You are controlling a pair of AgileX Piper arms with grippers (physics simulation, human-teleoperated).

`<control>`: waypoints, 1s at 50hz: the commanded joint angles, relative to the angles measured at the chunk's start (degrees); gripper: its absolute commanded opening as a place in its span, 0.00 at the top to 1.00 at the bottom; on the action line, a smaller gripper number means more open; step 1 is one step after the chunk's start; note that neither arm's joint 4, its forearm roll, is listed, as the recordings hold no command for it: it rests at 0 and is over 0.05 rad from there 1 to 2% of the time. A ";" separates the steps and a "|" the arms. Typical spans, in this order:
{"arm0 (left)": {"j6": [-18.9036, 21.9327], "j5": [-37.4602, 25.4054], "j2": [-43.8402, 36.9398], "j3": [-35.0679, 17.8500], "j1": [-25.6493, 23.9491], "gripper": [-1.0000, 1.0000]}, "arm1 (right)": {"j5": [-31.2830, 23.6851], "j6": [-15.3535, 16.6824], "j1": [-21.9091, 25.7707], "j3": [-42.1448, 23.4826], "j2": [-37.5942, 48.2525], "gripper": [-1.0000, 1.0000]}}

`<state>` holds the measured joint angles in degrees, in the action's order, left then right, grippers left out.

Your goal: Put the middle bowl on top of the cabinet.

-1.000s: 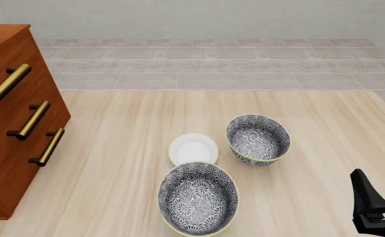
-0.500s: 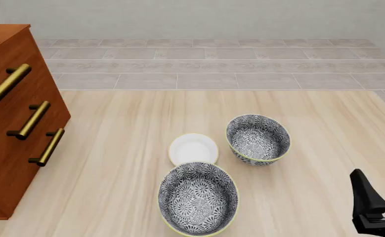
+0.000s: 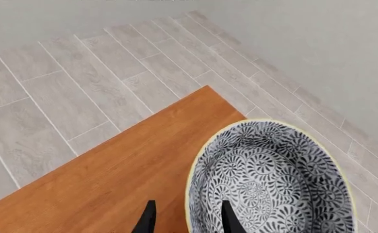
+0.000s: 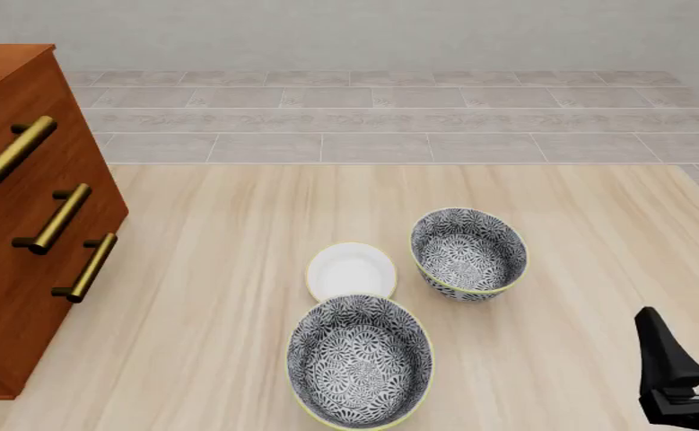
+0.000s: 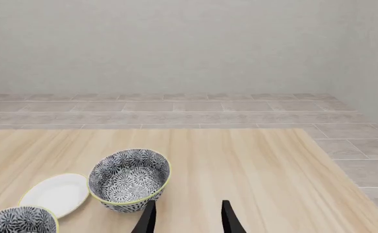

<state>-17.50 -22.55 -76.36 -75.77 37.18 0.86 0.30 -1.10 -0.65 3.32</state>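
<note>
We are looking at the pale wood tabletop [image 4: 230, 269] filling most of the front view, with grey floor tiles [image 4: 362, 126] and a plain wall behind it. The cabinet [image 4: 14, 269] is standing at the left edge, cut off by the frame, with its three brass handles [image 4: 59, 218] facing the tabletop.

In the left wrist view we are seeing the cabinet's flat top as an orange-brown slab in the lower left. The middle bowl [image 3: 273, 179] is sitting over it in the lower right. Part of that bowl is reaching past the slab's edge, and we cannot tell whether it is resting on the wood or hanging above it.

Two more patterned bowls are standing on the tabletop: the nearer bowl [image 4: 359, 373] low in the centre and the farther bowl [image 4: 469, 251] up and to its right. The white plate [image 4: 351, 269] is lying between them, just beside both.

The left claw [image 3: 187, 221] is gaping wide astride the middle bowl's rim, one finger outside and one inside. The frame is cutting off the fingers, so we cannot tell whether they touch it. The right claw [image 5: 187, 218] is standing equally wide and empty in the lower right corner of the front view, well apart from the bowls and partly cut off.
</note>
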 commanded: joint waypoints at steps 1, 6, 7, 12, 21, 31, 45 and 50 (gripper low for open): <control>0.12 -0.51 0.80 -0.15 -0.22 0.00 | -0.13 0.00 0.02 0.02 -0.16 0.00; 0.01 -0.84 1.45 -0.31 -0.45 0.00 | -0.03 0.03 0.08 0.08 -0.10 0.00; 0.09 -0.88 1.56 -0.35 -0.45 0.00 | -0.02 0.05 0.11 0.10 -0.09 0.00; 0.02 -1.25 2.29 -0.55 -0.50 0.00 | 0.13 0.05 0.05 0.06 0.08 0.00; -0.20 -1.42 3.35 -0.64 -1.20 0.00 | -0.01 0.05 0.08 -0.01 -0.04 0.00; -0.49 -1.69 4.45 -0.75 -1.62 0.00 | -0.05 0.08 0.03 -0.06 -0.08 0.00; -0.70 -2.23 6.25 -0.60 -2.75 0.00 | -0.26 0.06 0.03 -0.09 -0.28 0.00; -0.75 -2.44 6.72 -0.65 -3.17 0.00 | -0.47 0.03 -0.03 -0.15 -0.49 0.00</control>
<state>-18.14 -24.62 -70.71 -76.43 34.74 0.62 0.35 -1.06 -0.75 3.06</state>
